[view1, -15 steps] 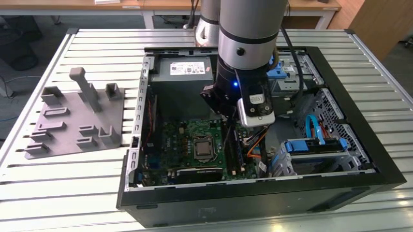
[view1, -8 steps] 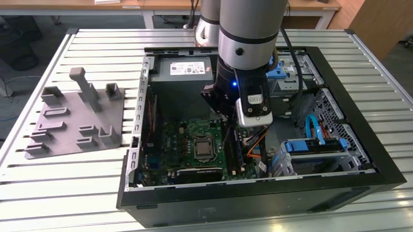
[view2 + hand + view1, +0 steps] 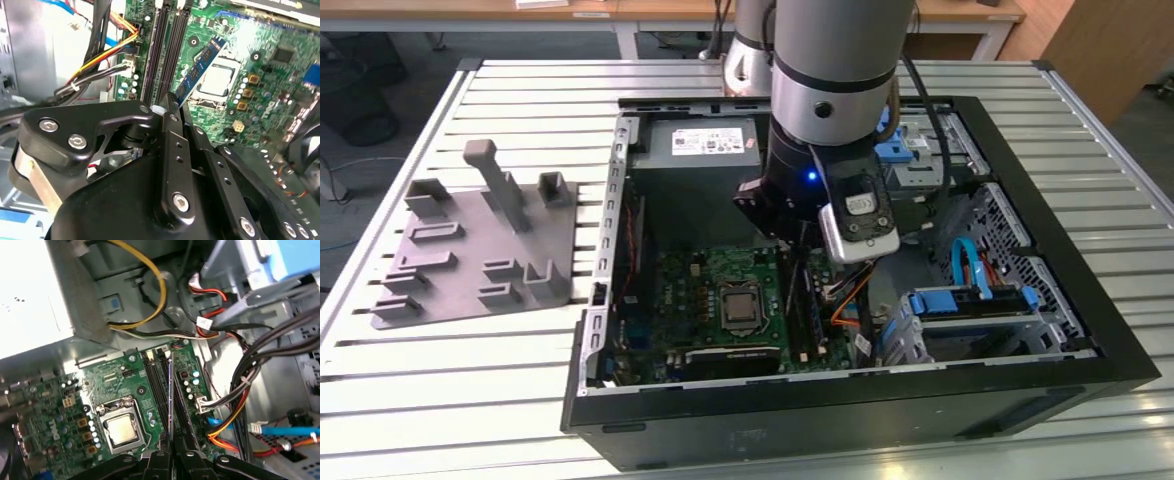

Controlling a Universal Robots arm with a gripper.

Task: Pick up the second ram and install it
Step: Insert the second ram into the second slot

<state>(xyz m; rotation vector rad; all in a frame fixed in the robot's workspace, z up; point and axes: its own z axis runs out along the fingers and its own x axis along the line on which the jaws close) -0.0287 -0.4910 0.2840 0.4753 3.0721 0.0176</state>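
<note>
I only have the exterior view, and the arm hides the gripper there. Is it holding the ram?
Observer: Yes. In the second wrist view the gripper is shut on the blue ram.
Operator: Is it lined up with the slots?
Observer: In the first wrist view it is edge-on, running along the black slots.
Operator: Seated?
Observer: Cannot tell. In the second wrist view it slants up from the fingers, beside the CPU socket.

Silver-grey jointed arm (image 3: pixel 834 55), blue-lit black wrist, black gripper (image 3: pixel 170 107) with silver screws.

Open computer case (image 3: pixel 1067 330), grey fixture block (image 3: pixel 480 250) beside.
</note>
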